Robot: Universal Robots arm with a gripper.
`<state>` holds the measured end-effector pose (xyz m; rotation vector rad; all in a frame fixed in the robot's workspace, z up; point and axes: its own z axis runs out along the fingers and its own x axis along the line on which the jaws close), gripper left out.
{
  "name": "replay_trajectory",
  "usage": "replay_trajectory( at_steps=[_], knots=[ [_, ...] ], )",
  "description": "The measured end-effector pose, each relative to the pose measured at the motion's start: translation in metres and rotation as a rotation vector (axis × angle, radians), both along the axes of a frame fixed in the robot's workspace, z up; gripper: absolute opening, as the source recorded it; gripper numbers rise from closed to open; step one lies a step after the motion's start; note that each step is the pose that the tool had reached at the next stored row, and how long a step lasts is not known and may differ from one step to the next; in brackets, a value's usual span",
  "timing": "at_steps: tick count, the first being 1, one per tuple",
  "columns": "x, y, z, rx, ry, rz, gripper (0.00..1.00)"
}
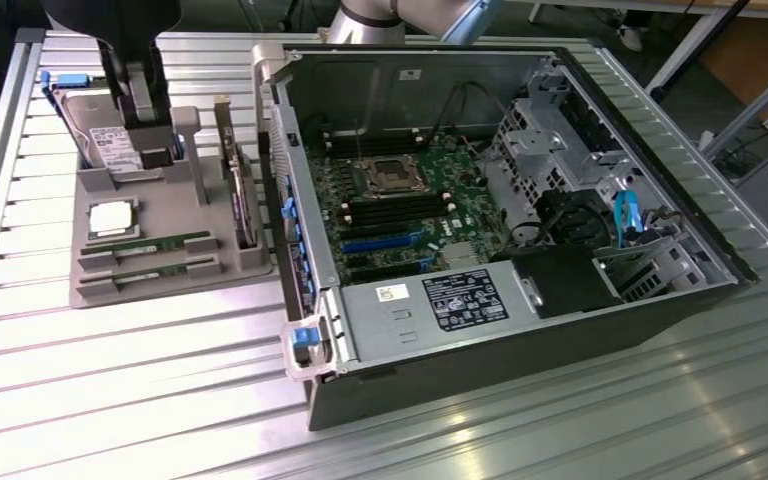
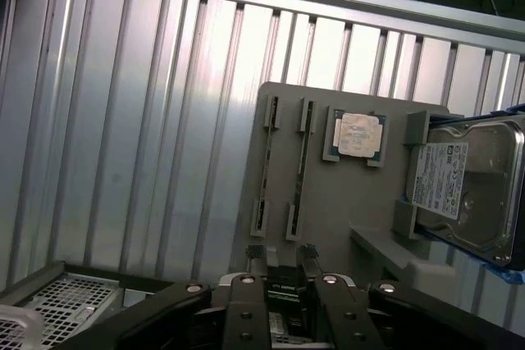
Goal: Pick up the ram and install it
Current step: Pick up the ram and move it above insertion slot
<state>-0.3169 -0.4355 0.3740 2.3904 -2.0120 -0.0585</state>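
**Pincer over the tray, ram resting in its slot**

Exterior view: the pincer (image 1: pixel 137 148) hangs over the far end of the grey tray (image 1: pixel 97 292), above the hard drive (image 1: pixel 95 125). Its two fingers (image 1: pixel 153 100) stand apart and grip nothing. The ram (image 1: pixel 144 243) lies on edge in a slot at the other end of the tray, apart from the pincer. Its twin stick (image 1: pixel 151 268) sits just beside it in the next slot (the two look alike). A square silver chip (image 1: pixel 111 215) rests between the ram and the hard drive. A tall card (image 1: pixel 240 190) stands upright along the tray's edge on the exterior view's right. Next to it is the open computer case (image 1: pixel 491 355), lying on its side on the slatted metal table (image 1: pixel 117 400) with its green board (image 1: pixel 411 200) facing up.

Wrist view: the pincer (image 2: pixel 281 253) looks down on the tray (image 2: pixel 344 219), and its fingers (image 2: pixel 246 305) are parted here too. The ram (image 2: pixel 299 168) shows as a thin line, held by a clip at each end. The chip (image 2: pixel 358 134) lies just beside it and the twin stick (image 2: pixel 266 165) on its other side. Past the chip, the hard drive (image 2: pixel 467 186) leans in its holder. The table (image 2: pixel 148 120) runs in bright slats around the tray.
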Motion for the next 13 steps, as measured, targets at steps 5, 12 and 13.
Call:
replay_trajectory(
  at_steps=[5,12,13],
  knots=[
    [-0.001,-0.0001,-0.0001,0.0000,0.0000,-0.001,0.30],
    [-0.009,0.0008,-0.0209,-0.0022,0.0000,-0.069,0.30],
    [-0.012,0.0008,-0.0238,-0.0031,0.0003,-0.069,0.30]
  ],
)
